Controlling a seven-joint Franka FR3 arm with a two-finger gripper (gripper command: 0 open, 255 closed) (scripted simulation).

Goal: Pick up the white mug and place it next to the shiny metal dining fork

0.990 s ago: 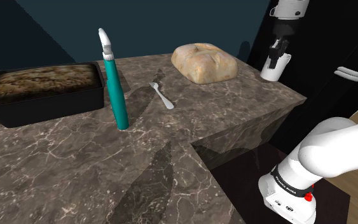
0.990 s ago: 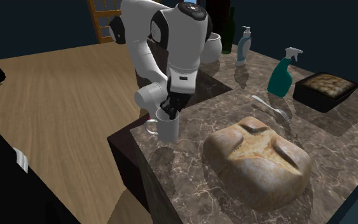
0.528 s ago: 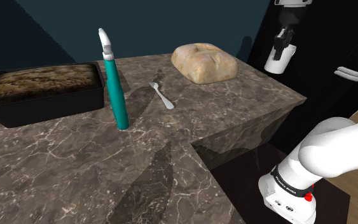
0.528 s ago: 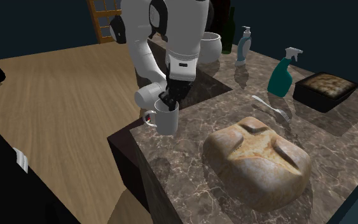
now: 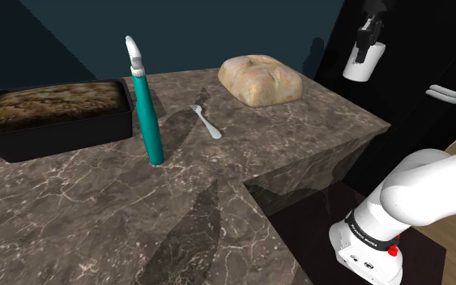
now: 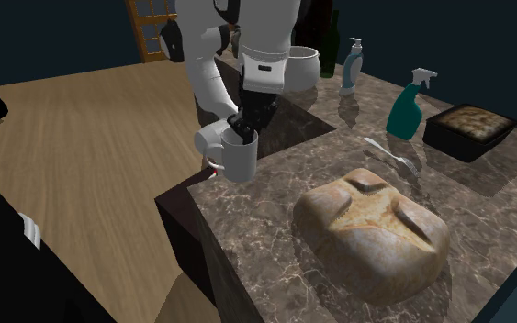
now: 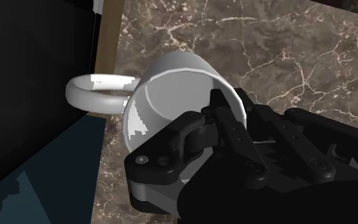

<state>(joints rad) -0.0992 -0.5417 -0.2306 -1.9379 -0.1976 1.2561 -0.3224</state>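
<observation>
The white mug (image 5: 360, 65) hangs in the air above the counter's far right corner in the shoulder view, lifted clear of the stone. My black gripper (image 5: 368, 36) is shut on its rim, one finger inside the cup and one outside. In the second exterior view the mug (image 6: 236, 159) hovers over the counter's near left corner under the gripper (image 6: 244, 129). The wrist view shows the mug (image 7: 171, 89) tilted, its handle sticking out past the counter edge, and the gripper (image 7: 229, 113) clasping the wall. The metal fork (image 5: 206, 121) (image 6: 390, 156) lies flat mid-counter, well away from the mug.
A big bread loaf (image 5: 260, 78) (image 6: 371, 229) sits between mug and fork. A teal spray bottle (image 5: 147, 105) and a black baking tray (image 5: 52, 117) stand beyond the fork. The dark marble counter (image 5: 299, 162) drops off at its right edge.
The gripper has risen with the mug in it: the mug stood on the counter's corner a second ago and now hangs well above it.
</observation>
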